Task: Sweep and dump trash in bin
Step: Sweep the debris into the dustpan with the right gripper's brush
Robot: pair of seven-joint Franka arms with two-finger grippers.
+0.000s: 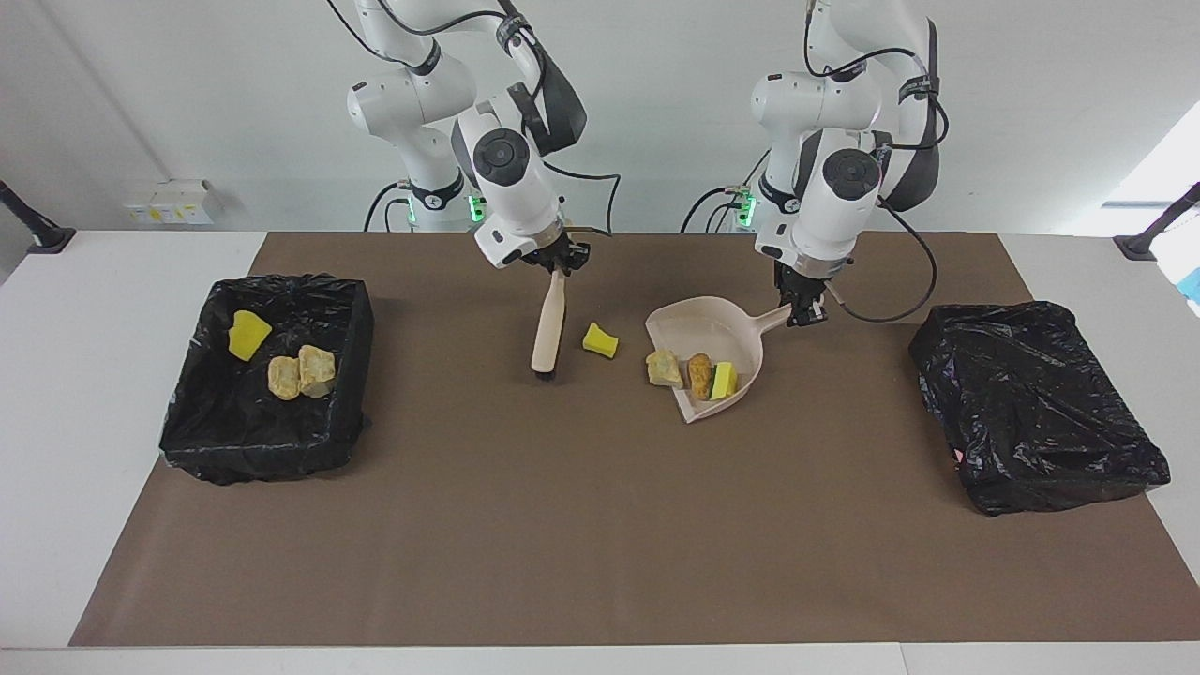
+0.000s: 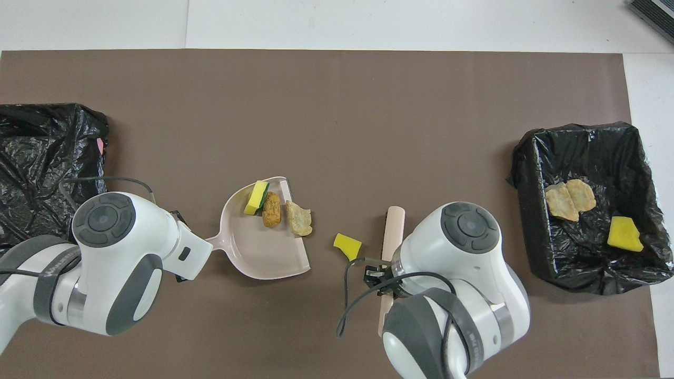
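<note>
My right gripper [image 1: 560, 262] is shut on the top of a cream-handled brush [image 1: 548, 328], whose bristle end rests on the mat. My left gripper [image 1: 804, 309] is shut on the handle of the beige dustpan [image 1: 717, 333], which lies on the mat. A yellow sponge chunk [image 1: 600, 340] lies on the mat between brush and dustpan. In the pan lie a yellow-green sponge piece [image 1: 723, 380] and an orange-brown lump [image 1: 699, 374]. A tan lump [image 1: 664, 367] sits at the pan's lip. The overhead view shows the pan [image 2: 253, 247], the brush [image 2: 392, 237] and the loose chunk [image 2: 347, 246].
An open bin lined with a black bag [image 1: 354, 361] stands at the right arm's end, holding a yellow chunk [image 1: 247, 335] and two tan lumps [image 1: 300, 372]. A second box wrapped in a black bag [image 1: 1036, 408] stands at the left arm's end. A brown mat [image 1: 600, 525] covers the table.
</note>
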